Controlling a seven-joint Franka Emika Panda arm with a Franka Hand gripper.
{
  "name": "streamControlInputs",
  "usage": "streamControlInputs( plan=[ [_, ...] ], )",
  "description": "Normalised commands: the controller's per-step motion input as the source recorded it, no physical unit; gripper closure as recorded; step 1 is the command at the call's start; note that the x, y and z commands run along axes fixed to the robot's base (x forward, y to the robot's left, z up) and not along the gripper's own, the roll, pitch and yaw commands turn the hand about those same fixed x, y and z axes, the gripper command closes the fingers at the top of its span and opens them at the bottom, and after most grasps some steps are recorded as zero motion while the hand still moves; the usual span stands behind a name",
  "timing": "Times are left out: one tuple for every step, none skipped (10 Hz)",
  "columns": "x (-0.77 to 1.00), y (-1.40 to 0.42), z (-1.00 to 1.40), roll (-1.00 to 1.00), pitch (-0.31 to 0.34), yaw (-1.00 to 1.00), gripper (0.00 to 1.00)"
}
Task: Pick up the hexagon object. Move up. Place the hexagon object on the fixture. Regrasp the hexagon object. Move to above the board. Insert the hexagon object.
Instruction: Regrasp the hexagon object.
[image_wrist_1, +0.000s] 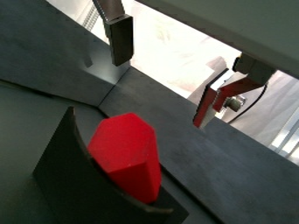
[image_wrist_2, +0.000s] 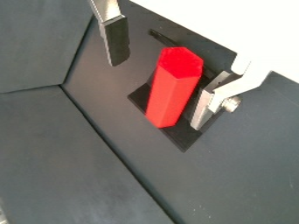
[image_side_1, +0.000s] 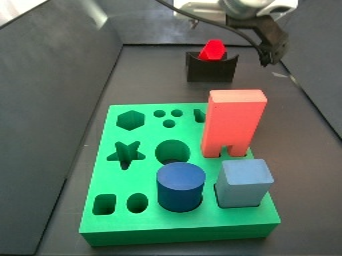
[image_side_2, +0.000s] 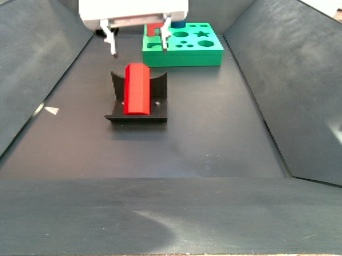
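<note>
Hexagon object (image_wrist_2: 170, 86): smooth, matt red plastic. Fixture (image_side_2: 138, 107): matt black. Gripper (image_wrist_2: 163, 63) above it: fingers (image_wrist_2: 114, 39) brushed silver metal. Board (image_side_1: 127, 170): smooth green plastic. Floor (image_side_2: 160, 170): dark, matt.

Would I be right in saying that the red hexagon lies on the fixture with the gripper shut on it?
Not quite. The hexagon does lie on the fixture, but the gripper is open: a side view shows its fingers apart and above the hexagon, touching nothing. Both wrist views agree.
</note>
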Motion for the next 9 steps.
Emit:
streamControlInputs(
  plan=[
    [0.10,0.04,-1.00,0.06,-0.088,0.05,0.00],
    [0.11,0.03,-1.00,0.06,-0.082,0.03,0.00],
    [0.12,0.02,-0.97,0.06,-0.072,0.01,0.00],
    [0.10,0.01,-0.77,0.06,-0.057,-0.01,0.00],
    [0.08,0.00,-0.62,0.07,-0.043,-0.01,0.00],
    [0.08,0.00,-0.48,0.06,-0.034,-0.01,0.00],
    [0.07,0.00,-0.34,0.06,-0.023,-0.01,0.00],
    [0.04,0.00,-0.19,0.05,0.005,-0.01,0.00],
    [0.02,-0.01,-0.17,0.05,0.001,-0.01,0.00]
  ],
)
